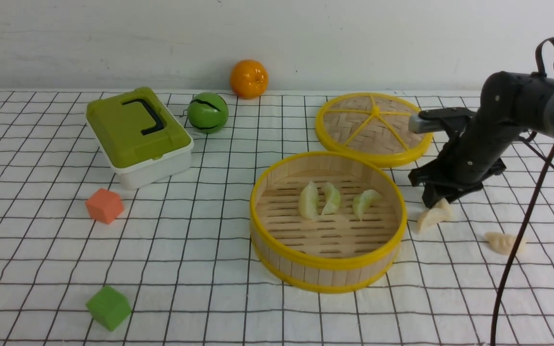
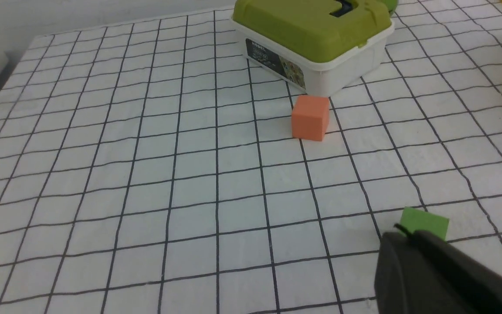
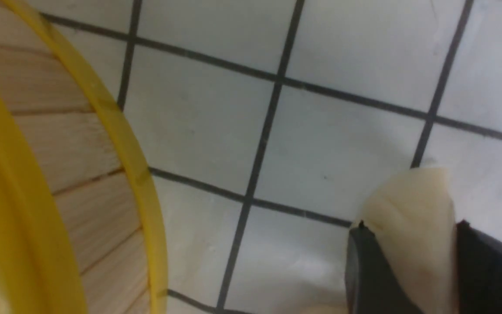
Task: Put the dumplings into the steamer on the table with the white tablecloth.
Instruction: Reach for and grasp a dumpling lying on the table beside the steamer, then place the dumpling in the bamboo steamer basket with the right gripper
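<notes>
Nearest you, your left gripper (image 2: pixel 403 237) hangs closed and empty over the white tablecloth (image 1: pixel 200 230), by the green cube (image 2: pixel 425 221). Mid-table is the steamer (image 1: pixel 277 269), with three green dumplings (image 1: pixel 331 198) on its slats. Just right of it your right arm (image 1: pixel 488 129) slopes down, the right gripper (image 1: pixel 436 201) tip-down at the cloth, jaws half-closed, both fingers against a cream dumpling (image 3: pixel 412 209). A second cream dumpling (image 1: pixel 504 242) lies close by it, a third farther right, and the woven lid (image 1: pixel 354 127) sits behind.

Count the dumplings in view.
6: three green dumplings in the steamer, one cream dumpling pinched by the right gripper beside it, a second cream dumpling close by it, a third farther right on the tablecloth.
</notes>
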